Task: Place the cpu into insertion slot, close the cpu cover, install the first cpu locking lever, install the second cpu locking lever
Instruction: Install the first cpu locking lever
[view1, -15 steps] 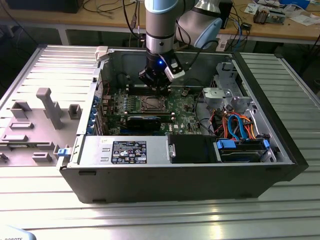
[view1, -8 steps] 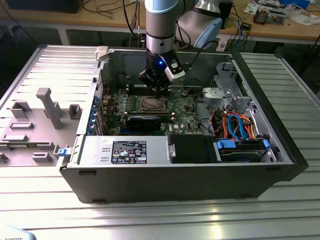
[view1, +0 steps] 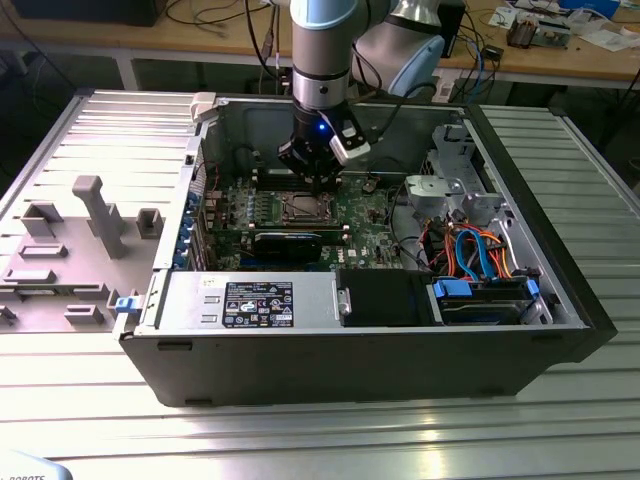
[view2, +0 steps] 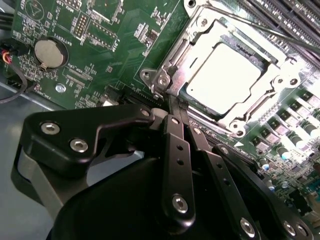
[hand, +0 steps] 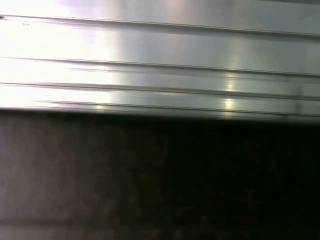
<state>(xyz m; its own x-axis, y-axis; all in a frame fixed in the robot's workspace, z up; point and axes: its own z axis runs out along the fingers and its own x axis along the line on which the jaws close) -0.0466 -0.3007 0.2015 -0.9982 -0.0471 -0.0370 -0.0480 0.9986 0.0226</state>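
Observation:
In the second wrist view the cpu lies flat in the insertion slot, its pale metal top showing through the window of the cpu cover. The cover is down over the chip. A thin locking lever runs along the far side of the socket. My gripper is shut, its black fingers pressed together, with the tips just beside the socket's corner bracket. In the exterior view the gripper hangs inside the open computer case, just above the insertion slot.
Around the socket lie green motherboard, a coin battery and black memory slots. A long black card, the power supply and a drive cage with blue and orange cables crowd the case. A grey fixture tray sits outside it.

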